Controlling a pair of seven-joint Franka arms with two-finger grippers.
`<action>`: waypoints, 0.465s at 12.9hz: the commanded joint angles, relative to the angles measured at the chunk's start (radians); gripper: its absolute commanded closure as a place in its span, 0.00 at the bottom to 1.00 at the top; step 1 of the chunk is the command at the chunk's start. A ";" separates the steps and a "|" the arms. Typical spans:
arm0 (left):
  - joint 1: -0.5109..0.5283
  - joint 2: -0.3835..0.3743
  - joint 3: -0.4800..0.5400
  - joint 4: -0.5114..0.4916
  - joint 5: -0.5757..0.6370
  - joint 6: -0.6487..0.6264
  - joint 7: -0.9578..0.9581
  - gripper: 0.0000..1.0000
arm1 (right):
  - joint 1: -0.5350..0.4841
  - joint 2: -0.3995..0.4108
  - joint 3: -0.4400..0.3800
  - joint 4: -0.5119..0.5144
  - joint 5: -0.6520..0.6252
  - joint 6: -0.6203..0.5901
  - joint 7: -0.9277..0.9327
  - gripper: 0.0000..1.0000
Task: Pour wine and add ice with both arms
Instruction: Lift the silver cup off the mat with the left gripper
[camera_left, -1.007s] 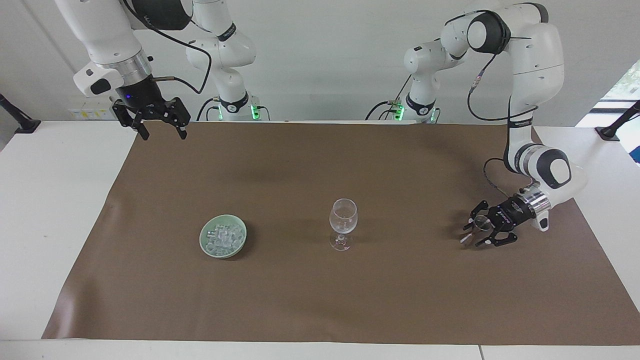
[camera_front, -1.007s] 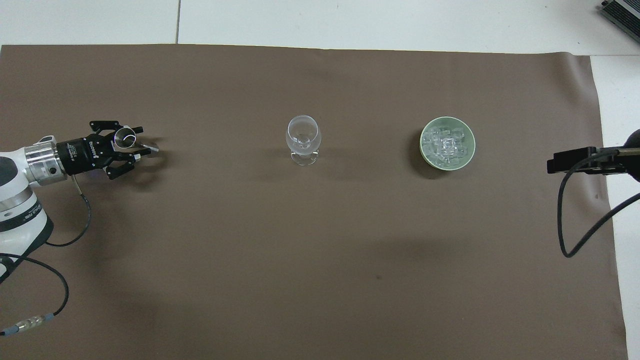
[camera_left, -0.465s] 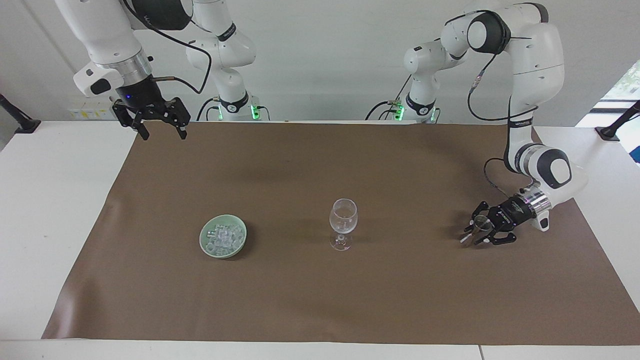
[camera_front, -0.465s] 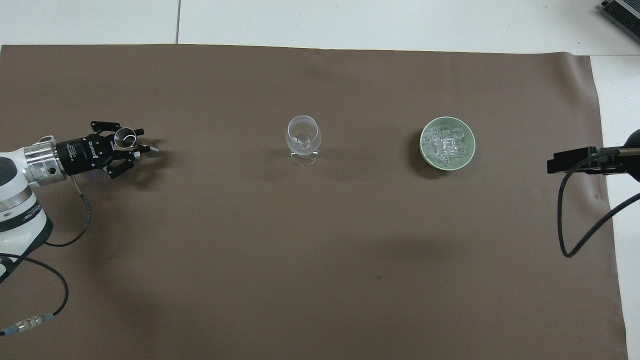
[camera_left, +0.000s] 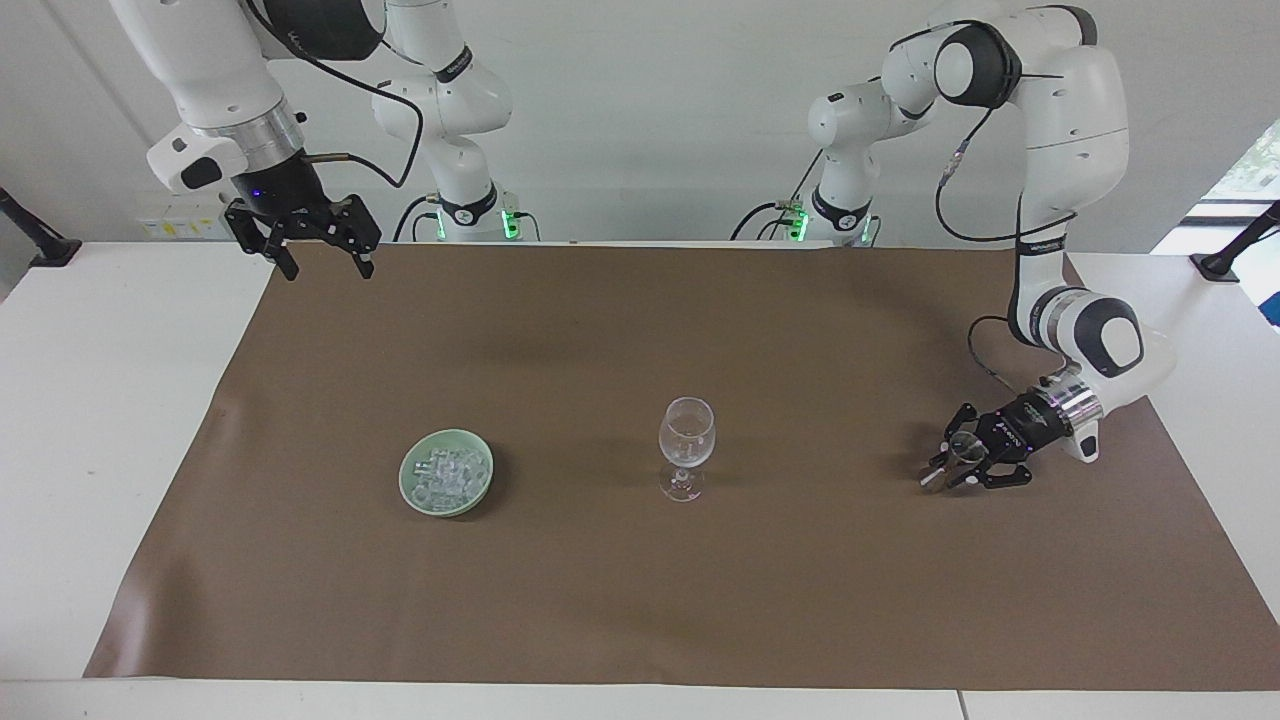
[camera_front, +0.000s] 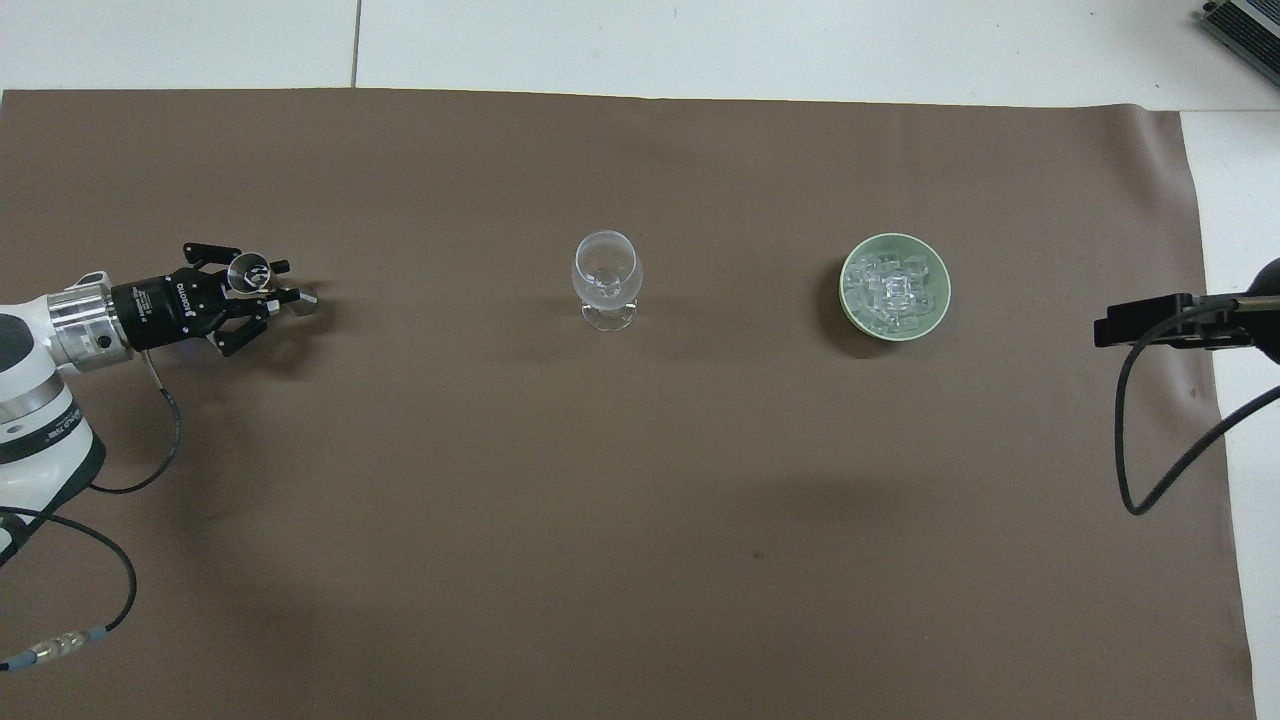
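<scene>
A clear stemmed wine glass (camera_left: 686, 440) (camera_front: 605, 270) stands upright mid-mat. Toward the right arm's end, a pale green dish (camera_left: 404, 478) (camera_front: 846, 290) holds the ice (camera_left: 447, 470) (camera_front: 893, 287), several small clear cubes. At the left arm's end, my left gripper (camera_left: 945, 470) (camera_front: 275, 285) lies low over the mat, reaching sideways, closing on a small steel jigger (camera_left: 960, 445) (camera_front: 247, 270). Whether that jigger holds wine I cannot tell. My right gripper (camera_left: 322, 262) hangs open, high over the middle of the mat's edge at its own end, holding nothing.
A brown mat (camera_left: 640, 600) (camera_front: 640, 500) covers most of the white table (camera_left: 110, 420). A black cable (camera_front: 1150, 470) from the right arm loops over the mat's edge in the overhead view.
The left gripper's fingers have drawn in around the small steel jigger. The right arm, the wine glass and the dish have not moved.
</scene>
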 joint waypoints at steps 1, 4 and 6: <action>0.000 -0.011 0.003 -0.014 -0.011 0.007 0.008 0.82 | -0.012 0.005 0.006 0.007 0.012 -0.009 -0.018 0.00; 0.000 -0.011 0.003 -0.012 -0.008 0.004 0.008 0.90 | -0.012 0.005 0.006 0.007 0.012 -0.009 -0.018 0.00; 0.000 -0.011 0.003 -0.008 0.001 0.001 0.006 1.00 | -0.012 0.005 0.007 0.007 0.012 -0.009 -0.018 0.00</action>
